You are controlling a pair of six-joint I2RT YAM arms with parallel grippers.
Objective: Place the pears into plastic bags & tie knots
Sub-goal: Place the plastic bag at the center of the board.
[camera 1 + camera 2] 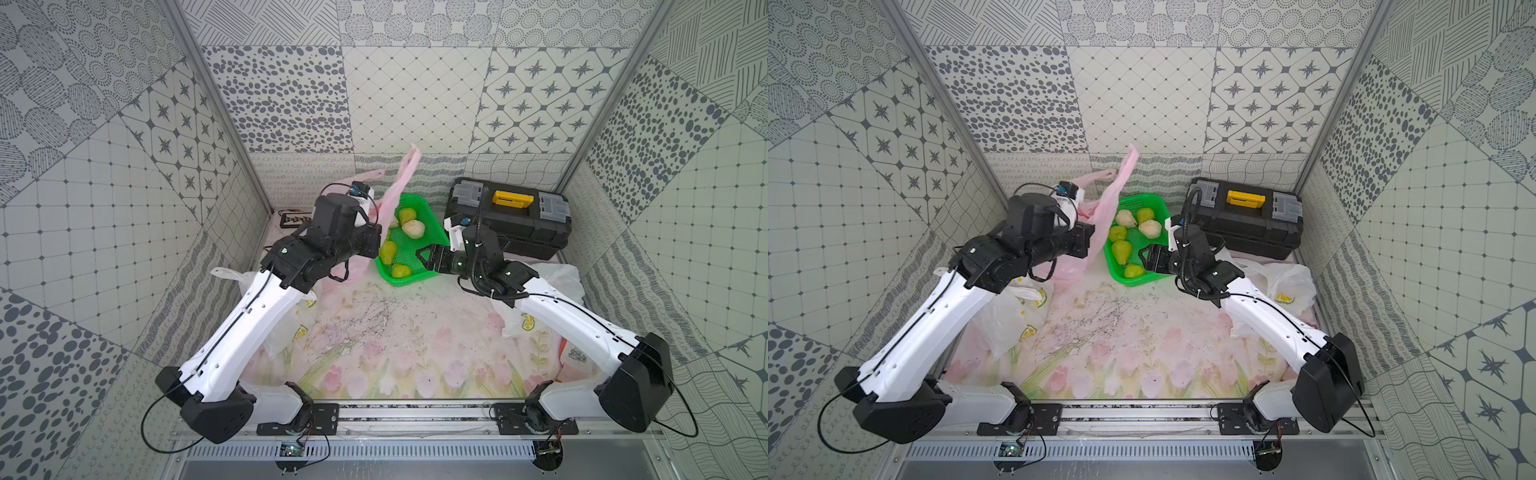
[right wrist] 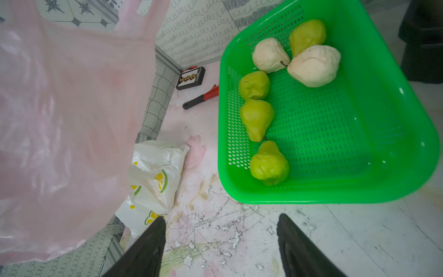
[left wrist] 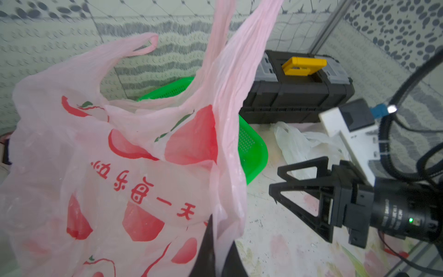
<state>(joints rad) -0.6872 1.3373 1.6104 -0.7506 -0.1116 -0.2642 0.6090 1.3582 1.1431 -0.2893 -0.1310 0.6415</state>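
Observation:
My left gripper (image 3: 221, 230) is shut on a fold of the pink plastic bag (image 3: 134, 148) with red prints and holds it up off the table, one handle standing high (image 1: 409, 162). Several pears, yellow-green (image 2: 268, 163) and pale cream (image 2: 314, 64), lie in the green mesh basket (image 2: 359, 144). Beside the basket's near corner, above the table, my right gripper (image 2: 221, 217) stands open with nothing between its fingers; it also shows in a top view (image 1: 420, 254). White plastic bags with lemon prints lie crumpled under the left arm (image 1: 286, 328) and behind the right arm (image 1: 552, 274).
A black toolbox (image 1: 511, 220) with a yellow latch stands at the back right, to the right of the basket. A red-handled tool (image 2: 203, 97) and a small black case (image 2: 190, 78) lie by the back left wall. Patterned walls enclose three sides.

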